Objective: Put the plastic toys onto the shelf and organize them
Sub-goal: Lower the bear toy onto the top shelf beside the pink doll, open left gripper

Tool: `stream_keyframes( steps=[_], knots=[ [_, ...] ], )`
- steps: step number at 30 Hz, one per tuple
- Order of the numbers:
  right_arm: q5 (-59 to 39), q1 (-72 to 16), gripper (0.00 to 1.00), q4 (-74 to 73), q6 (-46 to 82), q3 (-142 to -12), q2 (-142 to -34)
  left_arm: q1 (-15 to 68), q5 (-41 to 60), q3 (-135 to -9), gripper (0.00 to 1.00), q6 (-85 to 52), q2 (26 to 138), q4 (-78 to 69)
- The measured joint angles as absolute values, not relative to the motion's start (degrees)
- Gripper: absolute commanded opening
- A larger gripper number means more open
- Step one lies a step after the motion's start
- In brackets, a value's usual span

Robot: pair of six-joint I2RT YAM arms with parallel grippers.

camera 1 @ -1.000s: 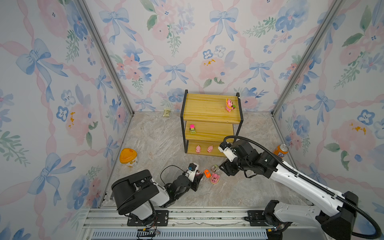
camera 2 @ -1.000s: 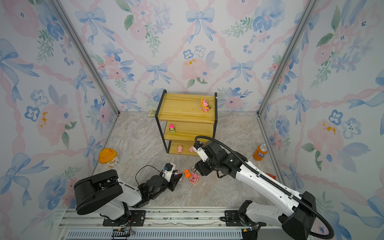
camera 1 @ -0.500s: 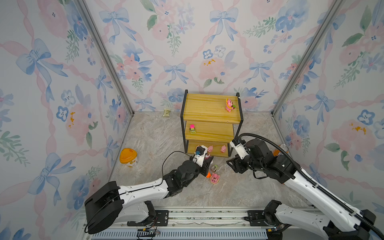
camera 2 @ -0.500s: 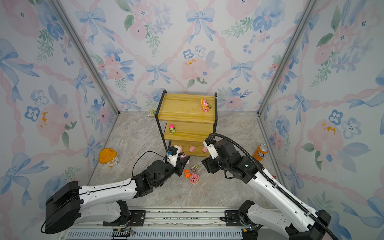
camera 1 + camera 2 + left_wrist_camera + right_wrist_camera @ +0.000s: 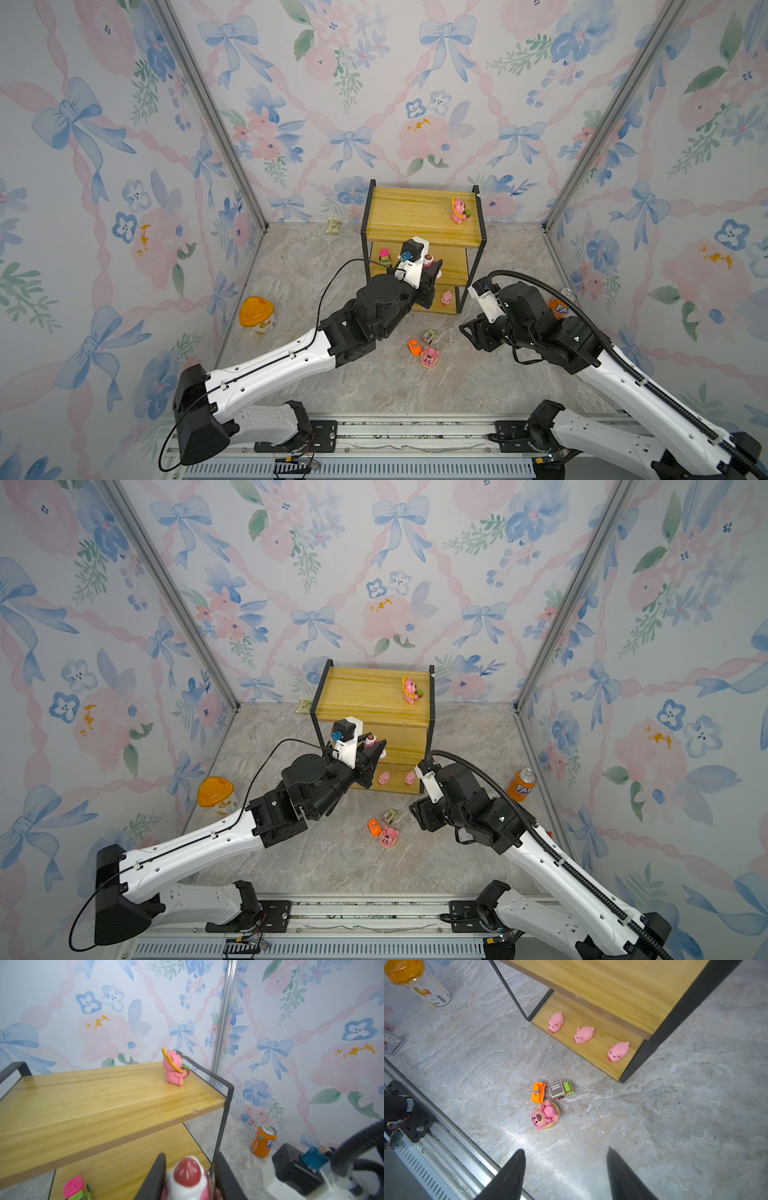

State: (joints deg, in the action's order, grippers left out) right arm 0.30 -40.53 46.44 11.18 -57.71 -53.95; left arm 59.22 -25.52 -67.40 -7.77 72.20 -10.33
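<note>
**Top views.** The left gripper (image 5: 432,271) was low over the floor beside the loose toys a second ago. It is now raised to the near edge of the shelf (image 5: 415,212), level with the middle board. It is clenched on a capped pink figurine (image 5: 428,259), just right of the pink-green car (image 5: 385,257). The right gripper (image 5: 417,814) was at the bottom board and has drawn back to the right, over the floor. The bottom board held two pigs then and holds three now. By judgement, the pig row is complete and the figurine is in transit, probably to the top board beside the sunflower figurine (image 5: 411,690).

**Left wrist view.** Both fingers (image 5: 158,1178) press the capped pink figurine's sides. It stands upright, long axis vertical, red cap uppermost; its facing cannot be told. The top board is bare apart from the sunflower figurine near its right edge.

**Right wrist view.** The fingers (image 5: 512,1169) stand spread with nothing between them. Three pigs (image 5: 583,1034) lie in a row on the bottom board, long axes roughly parallel, snouts toward the near edge. Three toys remain clustered on the floor:
- the orange car (image 5: 538,1092);
- the grey-green truck (image 5: 561,1089), roughly square to the car;
- a fallen figurine (image 5: 545,1114) on its back, head toward the near rail.
</note>
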Motion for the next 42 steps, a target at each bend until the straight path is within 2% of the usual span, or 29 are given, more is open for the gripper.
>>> stream_keyframes(
  steps=[9, 18, 42],
  knots=[
    [-0.6, -40.2, 0.65, 46.5, 11.1, -56.3, -51.3, 57.0, -32.2, -88.8, 0.31, -4.4, 87.0, -5.4],
    [-1.7, -40.0, 0.65, 46.5, 11.0, -54.8, -48.7, 52.6, -34.8, -102.7, 0.32, -4.3, 101.0, -0.9],
    [-5.7, -38.2, 0.65, 46.4, 10.9, -54.6, -47.9, 47.9, -42.1, -107.6, 0.38, -4.1, 103.7, 0.6]
  ],
)
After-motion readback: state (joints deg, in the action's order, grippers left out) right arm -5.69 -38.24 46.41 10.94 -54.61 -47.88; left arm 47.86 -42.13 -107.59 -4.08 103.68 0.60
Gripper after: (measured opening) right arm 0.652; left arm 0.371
